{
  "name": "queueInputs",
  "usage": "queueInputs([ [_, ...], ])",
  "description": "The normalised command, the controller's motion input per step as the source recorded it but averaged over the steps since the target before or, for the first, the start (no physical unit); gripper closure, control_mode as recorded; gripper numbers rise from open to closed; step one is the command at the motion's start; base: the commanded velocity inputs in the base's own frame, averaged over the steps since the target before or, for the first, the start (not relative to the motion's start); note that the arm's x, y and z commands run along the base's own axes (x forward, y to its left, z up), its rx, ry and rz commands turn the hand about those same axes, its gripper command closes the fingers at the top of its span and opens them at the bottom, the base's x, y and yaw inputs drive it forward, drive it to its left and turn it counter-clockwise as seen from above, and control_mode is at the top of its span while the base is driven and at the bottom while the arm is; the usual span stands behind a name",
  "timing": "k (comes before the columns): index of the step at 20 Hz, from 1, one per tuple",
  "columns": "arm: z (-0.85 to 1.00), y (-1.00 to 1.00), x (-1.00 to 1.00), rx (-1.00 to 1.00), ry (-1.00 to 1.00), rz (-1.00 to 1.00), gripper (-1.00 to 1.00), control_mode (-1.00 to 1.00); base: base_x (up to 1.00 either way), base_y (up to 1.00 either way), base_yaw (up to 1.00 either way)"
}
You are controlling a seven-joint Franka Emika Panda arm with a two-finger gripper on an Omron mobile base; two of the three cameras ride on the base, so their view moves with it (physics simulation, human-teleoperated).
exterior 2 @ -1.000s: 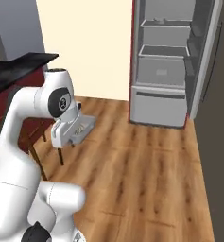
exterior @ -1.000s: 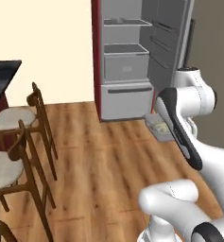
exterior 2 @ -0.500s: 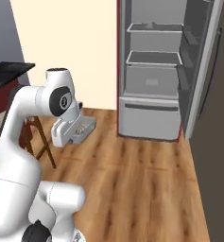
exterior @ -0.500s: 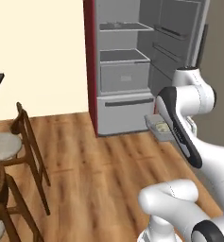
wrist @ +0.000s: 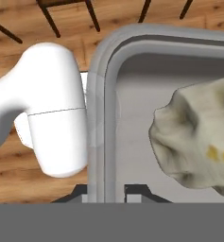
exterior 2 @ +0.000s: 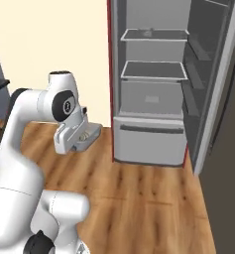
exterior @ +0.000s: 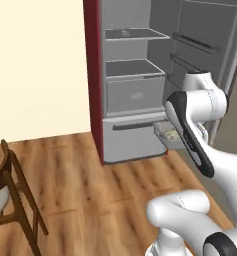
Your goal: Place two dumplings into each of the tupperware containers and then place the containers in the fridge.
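Closer now, the open fridge [exterior: 135, 95] fills more of both base views; the gripper [wrist: 106, 191] stays clamped on the container [wrist: 104, 118] rim, a dumpling [wrist: 198, 137] inside.

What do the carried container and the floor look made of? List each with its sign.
Tupperware container: probably plastic, pale grey, smooth, with a thin moulded rim pinched by the fingers.
Floor: wood planks, or a wood-look finish, brown, with grain streaks and plank seams.

Home kitchen, open fridge [exterior: 135, 95], wooden chair [exterior: 10, 200]
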Motion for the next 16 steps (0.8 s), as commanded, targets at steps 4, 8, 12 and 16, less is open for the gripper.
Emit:
queueInputs([
  [4, 0.0, 0.0, 0.0, 0.0, 0.0, 0.0, 1.0, 1.0, 1.0, -0.22, -0.02],
  [8, 0.0, 0.0, 0.0, 0.0, 0.0, 0.0, 1.0, 1.0, 1.0, -0.36, 0.0],
  [12, 0.0, 0.0, 0.0, 0.0, 0.0, 0.0, 1.0, 1.0, 1.0, -0.47, 0.01],
  [16, 0.0, 0.0, 0.0, 0.0, 0.0, 0.0, 1.0, 1.0, 0.84, -0.48, 0.16],
])
